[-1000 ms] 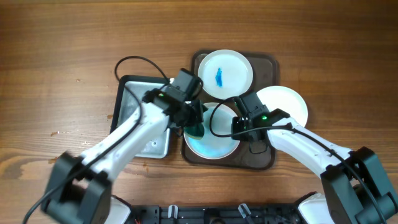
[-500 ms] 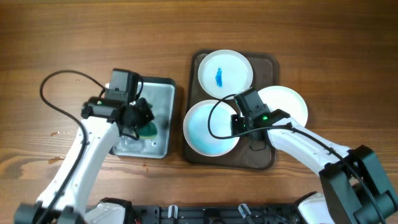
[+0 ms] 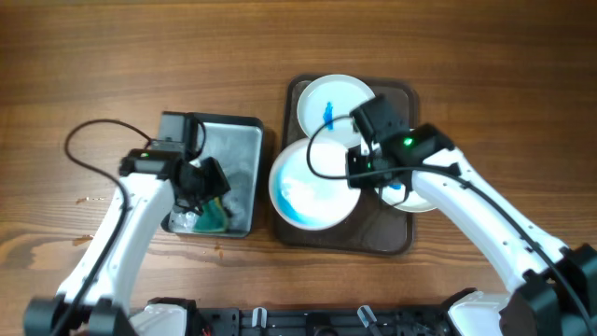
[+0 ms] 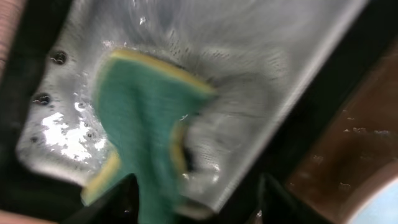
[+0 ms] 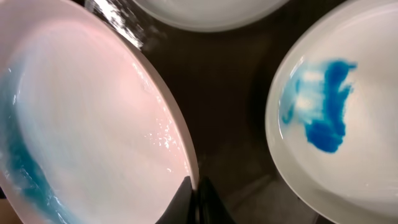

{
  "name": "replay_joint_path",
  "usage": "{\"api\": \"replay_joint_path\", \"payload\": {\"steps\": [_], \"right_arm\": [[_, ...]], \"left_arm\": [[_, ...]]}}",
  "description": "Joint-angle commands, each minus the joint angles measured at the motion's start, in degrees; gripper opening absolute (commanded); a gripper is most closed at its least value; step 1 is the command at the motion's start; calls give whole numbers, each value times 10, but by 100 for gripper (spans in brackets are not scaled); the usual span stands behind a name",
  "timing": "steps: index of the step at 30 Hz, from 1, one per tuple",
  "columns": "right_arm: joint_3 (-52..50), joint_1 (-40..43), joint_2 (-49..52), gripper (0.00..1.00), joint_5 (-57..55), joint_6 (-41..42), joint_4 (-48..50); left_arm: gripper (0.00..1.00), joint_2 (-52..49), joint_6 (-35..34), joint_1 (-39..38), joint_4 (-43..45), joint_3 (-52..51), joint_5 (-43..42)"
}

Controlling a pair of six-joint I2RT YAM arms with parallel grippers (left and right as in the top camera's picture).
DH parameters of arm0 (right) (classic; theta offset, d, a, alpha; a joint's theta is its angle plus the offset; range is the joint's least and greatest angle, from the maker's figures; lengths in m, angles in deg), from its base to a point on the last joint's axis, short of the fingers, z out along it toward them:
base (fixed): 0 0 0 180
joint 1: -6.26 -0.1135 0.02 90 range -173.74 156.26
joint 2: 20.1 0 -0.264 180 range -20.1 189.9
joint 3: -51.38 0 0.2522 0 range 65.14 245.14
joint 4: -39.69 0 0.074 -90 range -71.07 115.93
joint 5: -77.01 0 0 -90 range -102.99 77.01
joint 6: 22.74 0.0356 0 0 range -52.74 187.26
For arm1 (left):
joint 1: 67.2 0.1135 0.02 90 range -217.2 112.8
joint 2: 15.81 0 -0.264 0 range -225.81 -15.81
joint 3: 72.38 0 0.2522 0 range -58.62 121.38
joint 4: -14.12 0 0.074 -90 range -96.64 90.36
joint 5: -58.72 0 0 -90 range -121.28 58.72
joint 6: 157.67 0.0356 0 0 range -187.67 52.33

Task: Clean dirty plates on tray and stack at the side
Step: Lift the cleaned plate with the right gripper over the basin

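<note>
Now the right hand (image 5: 194, 198) pinches the rim of a blue-streaked plate (image 5: 93, 124); the left hand (image 4: 196, 202) stands open astride the sponge (image 4: 140, 124) in the metal tray (image 4: 261, 68).

three plates were counted: a far plate (image 3: 338, 101), a near plate (image 3: 312, 185) and a side plate (image 3: 410, 203), which was mostly hidden. blue marks showed on two of them; for the side plate i could not tell. there were two trays, one dark tray (image 3: 382, 238) and one metal tray (image 3: 238, 149). there was one sponge (image 4: 137, 124). two arms were seen, a left arm (image 3: 117, 233) and a right arm (image 3: 485, 229). there was one wooden table (image 3: 93, 56).
</note>
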Motion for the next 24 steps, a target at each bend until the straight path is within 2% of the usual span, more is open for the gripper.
{"api": "replay_joint_path", "payload": {"steps": [1, 8, 11, 16, 18, 22, 24], "right_arm": [[62, -3, -7, 4, 26, -8, -11], [139, -32, 64, 4, 70, -3, 24], [172, -65, 111, 4, 55, 12, 45], [212, -135, 174, 4, -78, 47, 78], [212, -156, 176, 4, -152, 64, 91], [212, -201, 165, 4, -260, 49, 120], [212, -230, 155, 4, -319, 31, 134]], "left_arm": [[67, 65, 9, 31, -39, 57, -16], [72, 153, 14, 83, -102, 112, -16], [79, 191, 19, 89, -108, 113, -16], [82, 239, 19, 90, -126, 113, -14], [87, 251, 19, 90, -133, 113, -12], [96, 263, 19, 90, -138, 113, 5], [97, 265, 19, 90, -139, 113, 20]]}}
